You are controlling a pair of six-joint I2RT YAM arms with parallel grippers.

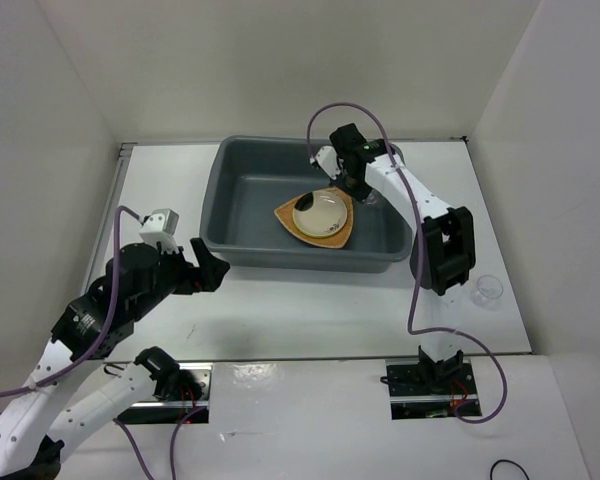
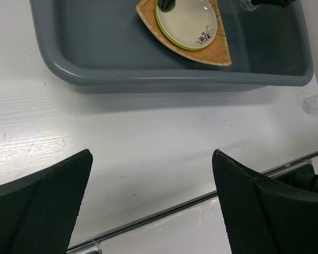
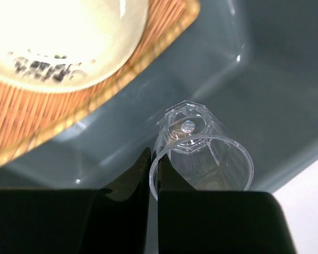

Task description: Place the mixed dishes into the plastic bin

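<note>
The dark grey plastic bin [image 1: 242,190] stands at the table's middle. In it lies a tan wooden plate [image 1: 346,232] carrying a lime-green plate [image 2: 164,33] with a cream plate with dark marks [image 1: 320,213] on top. My right gripper [image 1: 360,190] hangs inside the bin just right of that stack. In the right wrist view the right gripper [image 3: 155,159] is shut on the rim of a clear cup [image 3: 201,153], which is tilted just above the bin floor. A second clear cup [image 1: 488,290] stands on the table at the right. My left gripper [image 1: 215,272] is open with nothing in it, in front of the bin's left corner.
White walls close the table in at the left, back and right. A metal strip [image 2: 164,209] runs along the near edge of the table. The right arm's purple cable [image 1: 412,300] loops over the table beside the bin.
</note>
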